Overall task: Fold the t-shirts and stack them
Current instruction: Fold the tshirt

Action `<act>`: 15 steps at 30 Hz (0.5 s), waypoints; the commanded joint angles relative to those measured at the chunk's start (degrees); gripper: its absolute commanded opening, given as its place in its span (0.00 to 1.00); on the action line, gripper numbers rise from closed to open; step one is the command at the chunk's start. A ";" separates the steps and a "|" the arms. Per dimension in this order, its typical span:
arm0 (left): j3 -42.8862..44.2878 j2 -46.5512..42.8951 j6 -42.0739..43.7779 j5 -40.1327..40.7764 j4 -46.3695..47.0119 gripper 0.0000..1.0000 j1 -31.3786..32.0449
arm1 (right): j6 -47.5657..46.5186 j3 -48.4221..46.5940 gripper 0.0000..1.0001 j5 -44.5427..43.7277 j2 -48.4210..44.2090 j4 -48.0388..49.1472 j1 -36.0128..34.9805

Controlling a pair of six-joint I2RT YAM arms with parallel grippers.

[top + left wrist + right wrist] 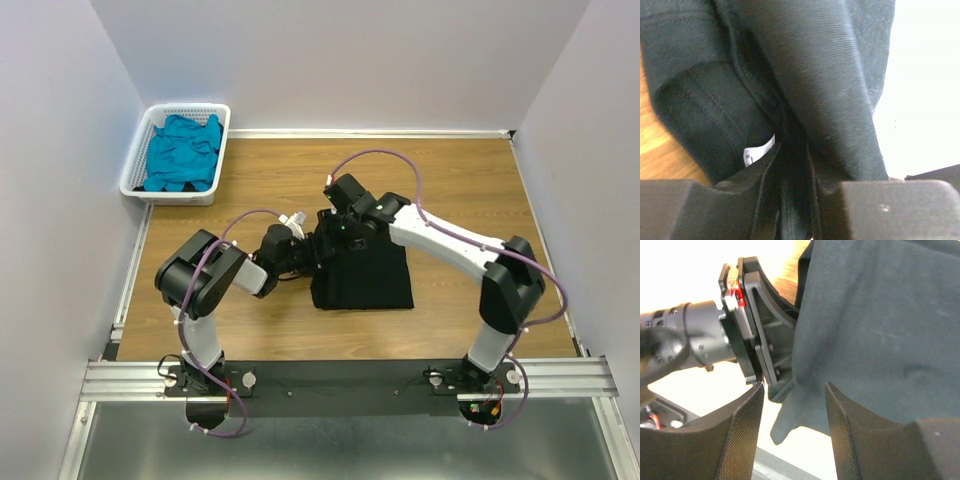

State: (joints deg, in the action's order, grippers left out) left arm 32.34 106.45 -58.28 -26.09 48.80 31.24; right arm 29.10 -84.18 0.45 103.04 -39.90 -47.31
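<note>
Two claws meet at the far left corner of the black t-shirt, which lies as a folded block near the middle of the table. The teal t-shirt sits crumpled in the white basket at the far left corner, well apart.

Left claw: narrow, with a fold of black cloth caught between its fingers; the white neck label shows just beside them.
Right claw: wide, gripping nothing. A loose hem flap hangs in the gap between its fingers.

Risks, as judged:
- The raised edge now depends on the left claw alone. If that pinch slackens, the fold probably drops and opens.
- The hanging flap may snag a right finger on withdrawal and drag the top layer askew.
- The two claws stand very close together; any sideways move risks contact.
- Thick bunched layers at this corner may leave a lumpy base for stacking.
</note>
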 commanded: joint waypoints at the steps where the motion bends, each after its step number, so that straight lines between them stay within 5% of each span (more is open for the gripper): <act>1: -0.26 -5.11 0.62 2.79 -3.95 0.38 0.31 | 0.87 2.18 0.61 -4.49 -8.11 -0.18 -0.50; 10: -0.25 -16.09 3.79 10.42 -20.21 0.51 -0.48 | 0.78 9.46 0.67 -9.14 -16.63 -0.18 0.55; 15: -1.57 -27.05 3.18 18.07 -35.13 0.67 -2.24 | 0.34 14.21 0.69 -9.94 -20.24 -0.09 2.39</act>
State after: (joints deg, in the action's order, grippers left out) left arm 31.99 86.76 -55.83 -16.73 26.83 30.30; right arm 29.54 -73.45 -6.15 86.30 -39.51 -46.39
